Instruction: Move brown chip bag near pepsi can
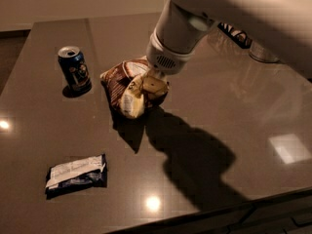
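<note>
The brown chip bag [127, 85] is crumpled, brown with cream edges and a white label, and sits near the middle of the dark table. My gripper [155, 84] comes down from the upper right under the white arm and is shut on the bag's right side. The pepsi can [74, 68] stands upright at the left, a dark blue can with a silver top. A short gap separates the bag's left edge from the can.
A small dark blue packet with a white label [76, 175] lies at the front left. A dark object [236, 34] and a round base [265, 52] sit at the back right behind the arm. The table's front edge [204, 213] runs along the bottom.
</note>
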